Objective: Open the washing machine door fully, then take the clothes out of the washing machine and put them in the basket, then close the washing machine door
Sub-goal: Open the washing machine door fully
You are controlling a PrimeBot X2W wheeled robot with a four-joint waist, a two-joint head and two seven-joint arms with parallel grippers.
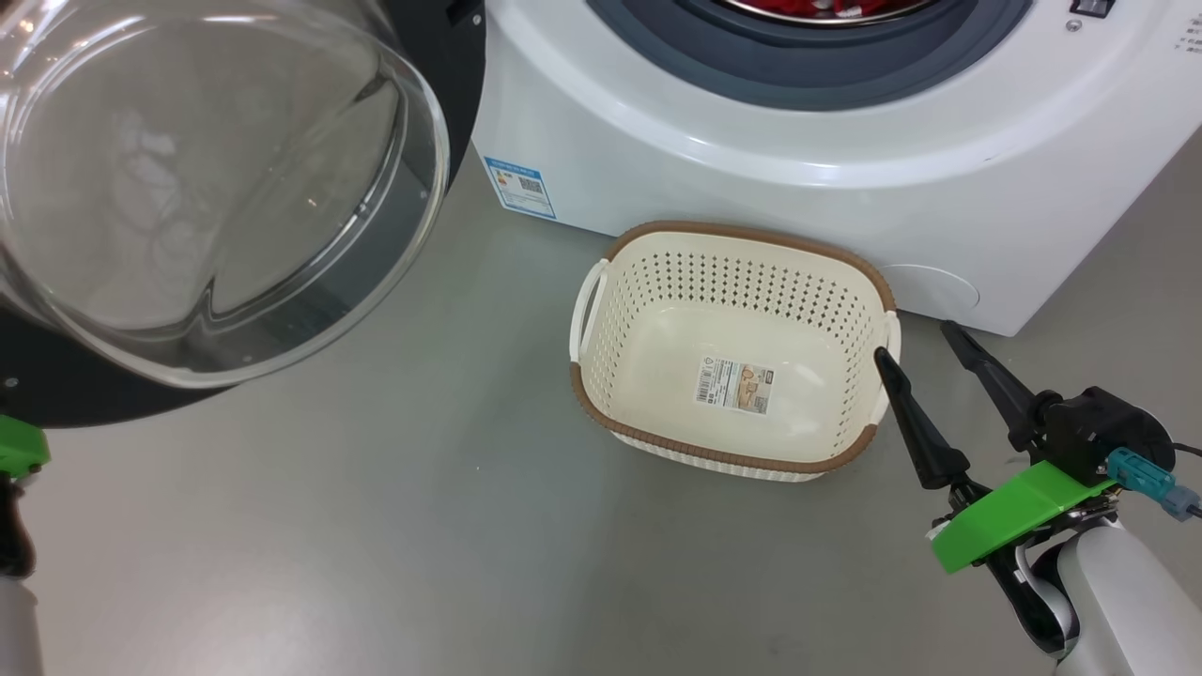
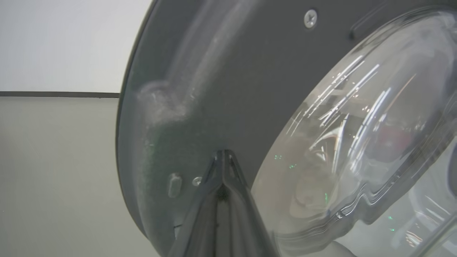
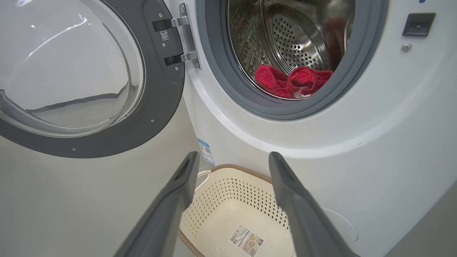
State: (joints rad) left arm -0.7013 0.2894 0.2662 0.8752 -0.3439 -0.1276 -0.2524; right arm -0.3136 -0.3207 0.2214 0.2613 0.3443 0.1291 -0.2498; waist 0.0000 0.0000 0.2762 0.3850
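My left pincer (image 2: 223, 159) is pinched shut on nothing, close to the open washing machine door (image 2: 232, 89). My right pincer (image 1: 916, 343) gapes empty beside the basket (image 1: 742, 235), which stands on the floor before the washing machine (image 1: 845, 160). The clothes (image 3: 292, 82) lie in its drum.

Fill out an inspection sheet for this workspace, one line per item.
Surface: grey floor, smooth.
Job's things: washing machine door swung open to the left; red clothes lie in the washing machine drum; basket in front holds just a paper label.
Clutter: nothing seen.
Grippers: left gripper shut, tip near the door's inner frame; right gripper open, beside the basket.
Cables: teal connector at the right wrist.
Surroundings: pale wall, dark skirting.
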